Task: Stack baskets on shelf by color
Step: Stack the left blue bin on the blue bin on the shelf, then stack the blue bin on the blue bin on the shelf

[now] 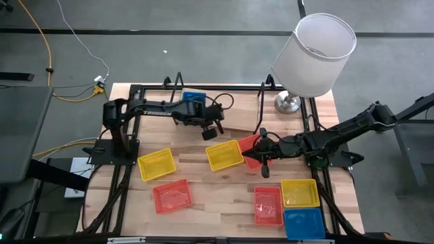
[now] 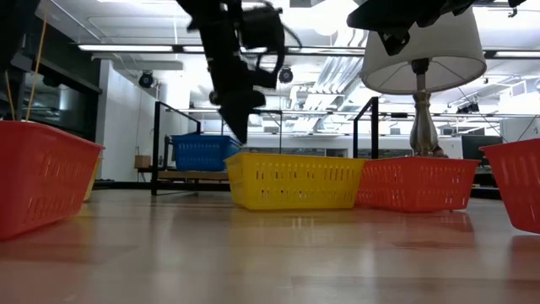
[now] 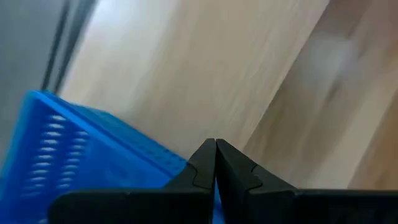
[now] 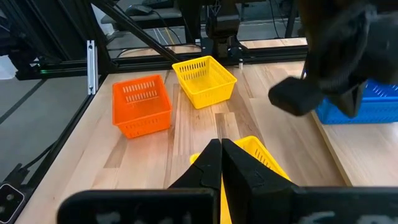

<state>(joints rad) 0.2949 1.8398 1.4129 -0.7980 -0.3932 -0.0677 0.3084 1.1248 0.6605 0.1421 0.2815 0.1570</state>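
One blue basket (image 1: 193,98) (image 3: 74,146) stands on the left part of the shelf (image 1: 237,112), a light board in a black wire frame at the table's far side. My left gripper (image 1: 211,134) (image 3: 216,144) is shut and hangs just off the shelf's near edge, beside that basket. My right gripper (image 1: 256,154) (image 4: 221,143) is shut and raised above an orange basket (image 1: 248,150) that rests on the table. That basket stands next to a yellow basket (image 1: 224,154) (image 4: 264,158). The other baskets rest flat on the table.
On the table's left lie a yellow basket (image 1: 156,164) and an orange one (image 1: 171,195). At the near right corner sit an orange basket (image 1: 268,205), a yellow one (image 1: 300,192) and a blue one (image 1: 303,222). A white-shaded lamp (image 1: 315,51) stands at the far right corner.
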